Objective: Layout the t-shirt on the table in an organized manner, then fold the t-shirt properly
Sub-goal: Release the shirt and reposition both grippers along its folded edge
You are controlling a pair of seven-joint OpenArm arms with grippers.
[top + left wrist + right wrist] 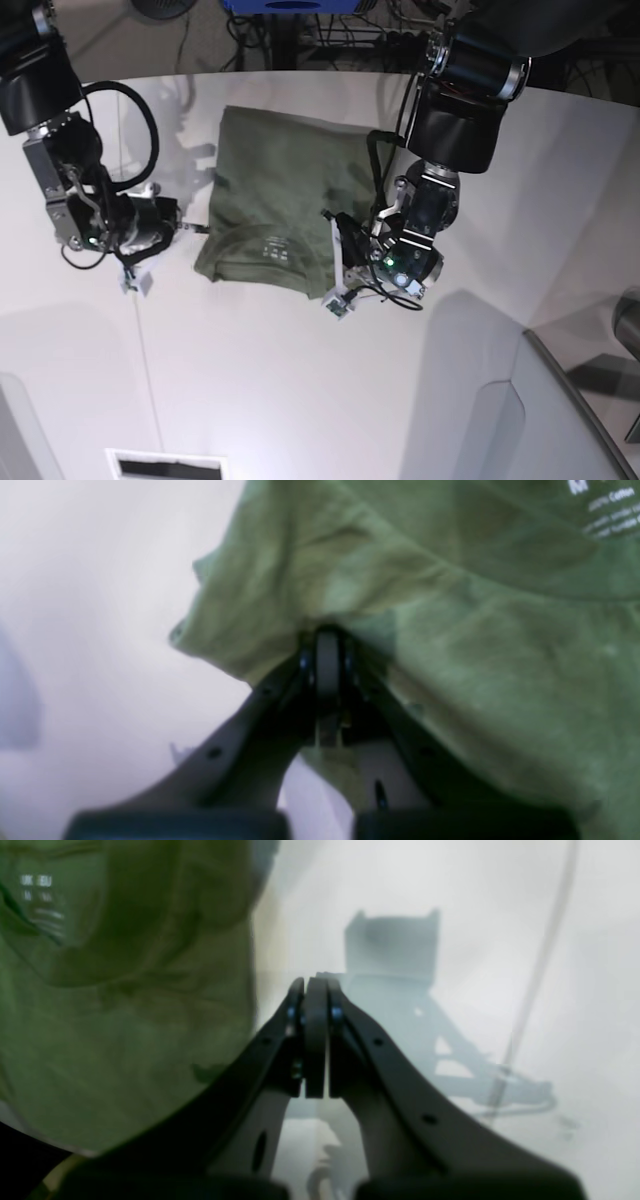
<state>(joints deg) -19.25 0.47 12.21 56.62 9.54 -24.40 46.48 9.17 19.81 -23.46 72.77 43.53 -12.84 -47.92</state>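
table: t-shirt folded | left hand pinching t-shirt | right hand closed, empty

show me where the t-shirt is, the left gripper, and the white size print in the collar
t-shirt (275, 170): base view, on the flat back panel.
left gripper (327, 635): left wrist view, where its shut jaws pinch the shirt's edge.
white size print (607, 510): left wrist view, on the lettering inside the neck.

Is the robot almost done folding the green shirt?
Partly. The t-shirt lies on the table as a compact block with its sleeves tucked in, collar end nearest. The left claw is shut, pinching its edge; the right claw is shut on nothing beside it. Probably another fold is left.
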